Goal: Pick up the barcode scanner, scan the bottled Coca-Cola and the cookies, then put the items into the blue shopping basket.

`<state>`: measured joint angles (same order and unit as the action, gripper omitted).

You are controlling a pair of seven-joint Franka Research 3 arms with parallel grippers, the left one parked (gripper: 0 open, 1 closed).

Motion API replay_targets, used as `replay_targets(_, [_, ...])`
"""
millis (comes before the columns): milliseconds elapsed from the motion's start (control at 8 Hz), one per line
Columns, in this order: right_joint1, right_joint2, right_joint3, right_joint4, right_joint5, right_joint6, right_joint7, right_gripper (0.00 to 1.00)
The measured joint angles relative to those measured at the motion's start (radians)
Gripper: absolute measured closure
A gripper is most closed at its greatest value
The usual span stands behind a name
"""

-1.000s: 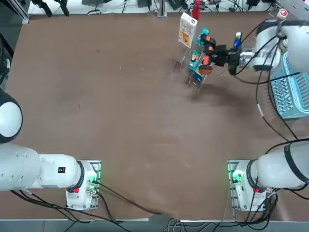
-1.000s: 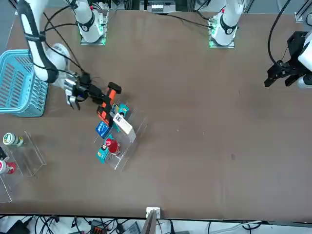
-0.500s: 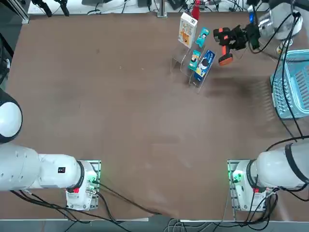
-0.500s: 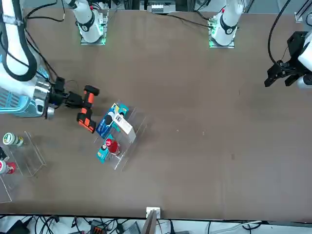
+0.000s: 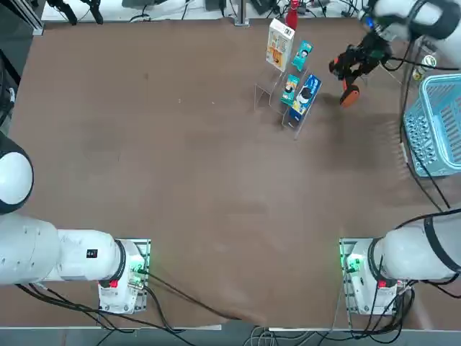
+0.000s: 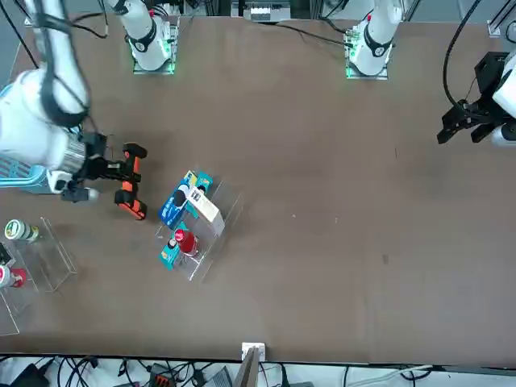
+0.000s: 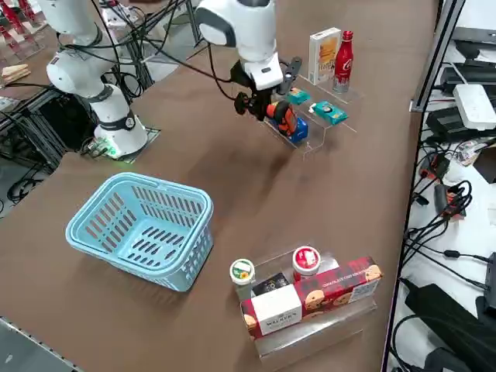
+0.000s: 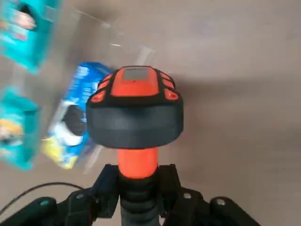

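The right claw [image 8: 137, 197] is clenched on the scanner [image 8: 135, 115], held above the table just beside the clear rack [image 5: 277, 90], on its basket side. The cookies [image 5: 279, 43] and Coke [image 5: 291, 16] stand upright at the rack's far end, past 2 teal packets [image 5: 302, 55] and a blue one [image 5: 307, 94]. The basket [image 7: 139, 229] holds nothing.

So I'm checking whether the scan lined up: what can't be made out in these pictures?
- Barcodes on the cookies and bottled Coca-Cola: too small in every view.
- Blue shopping basket: cut off by the top view's edge.
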<state>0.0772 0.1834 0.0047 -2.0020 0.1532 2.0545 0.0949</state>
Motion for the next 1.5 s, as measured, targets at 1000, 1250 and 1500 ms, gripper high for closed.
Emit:
replay_targets(1000, [0.067, -0.071, -0.011, -0.336, -0.282, 0.193, 0.223, 0.56])
replay_targets(1250, [0.054, -0.089, -0.015, -0.414, -0.312, 0.25, 0.224, 0.56])
replay_targets(1500, [0.032, -0.086, -0.016, -0.452, -0.316, 0.274, 0.225, 0.56])
